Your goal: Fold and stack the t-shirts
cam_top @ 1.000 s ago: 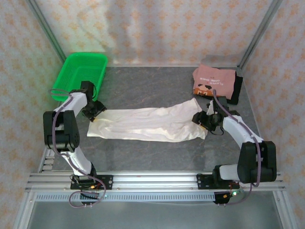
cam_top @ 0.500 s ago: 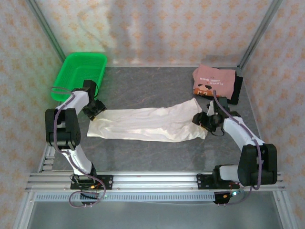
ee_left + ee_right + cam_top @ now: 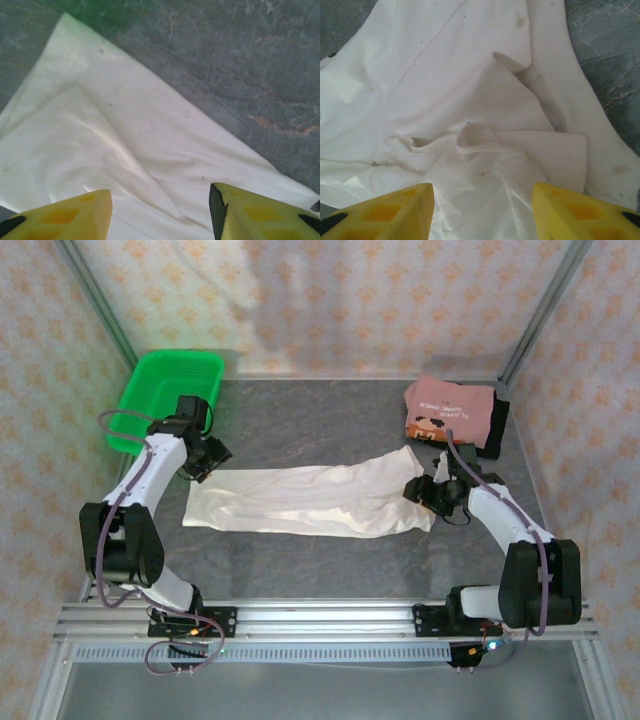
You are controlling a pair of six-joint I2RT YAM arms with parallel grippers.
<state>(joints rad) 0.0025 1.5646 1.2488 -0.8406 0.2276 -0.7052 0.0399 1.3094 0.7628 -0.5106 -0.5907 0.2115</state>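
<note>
From above, the cream-white t-shirt [image 3: 310,498] lies stretched across the table [image 3: 330,430]. The left gripper [image 3: 207,458] is by its left end and the right gripper [image 3: 430,490] at its right end. The dusty-pink tee [image 3: 445,408] sits folded on the black tee [image 3: 498,425] in the far right corner.

Left wrist: the yellow fingers [image 3: 70,215] stand apart above flat cloth, gripping nothing.

Right wrist: the fingers [image 3: 390,210] stand apart over rumpled cloth, seemingly pinching nothing.

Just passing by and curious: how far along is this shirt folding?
Done: the pink t-shirt lies folded on the black t-shirt in the far right corner. In hand: the cream t-shirt is a long strip; the left tool and right tool hover open over its ends. Remaining: folding it shorter and stacking it.
</note>
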